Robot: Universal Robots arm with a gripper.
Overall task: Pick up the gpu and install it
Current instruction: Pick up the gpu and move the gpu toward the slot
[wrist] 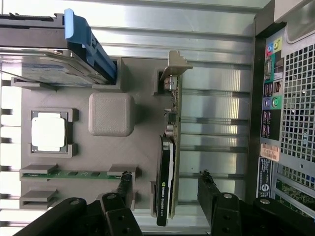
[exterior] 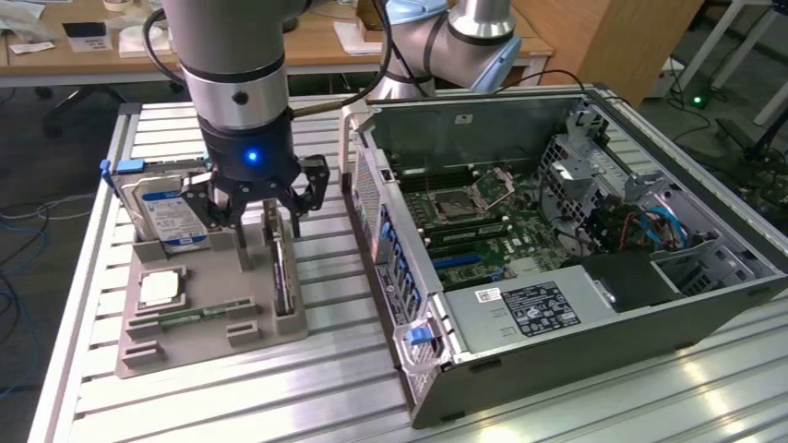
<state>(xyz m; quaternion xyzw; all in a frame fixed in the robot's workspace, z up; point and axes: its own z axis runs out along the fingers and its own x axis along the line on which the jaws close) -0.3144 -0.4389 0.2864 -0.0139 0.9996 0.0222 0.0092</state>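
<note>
The gpu (exterior: 283,277) (wrist: 170,147) is a thin card standing on edge in a slot of the grey holder (exterior: 209,337) (wrist: 110,88), on the side nearest the computer case. My gripper (exterior: 265,210) (wrist: 166,176) hangs just above the card's middle. It is open, and in the wrist view one dark finger (wrist: 125,184) is on each side of the card with a gap to it. The open computer case (exterior: 689,305) lies on its side to the exterior view's right, its motherboard (exterior: 481,226) showing.
The holder also carries a silver hard drive (exterior: 166,208) (wrist: 44,64) with a blue tab, a square chip (exterior: 161,289) (wrist: 48,132) and a green memory stick (exterior: 191,317) (wrist: 74,173). Everything rests on a slotted aluminium table (exterior: 345,388). A second arm's base (exterior: 449,41) stands behind the case.
</note>
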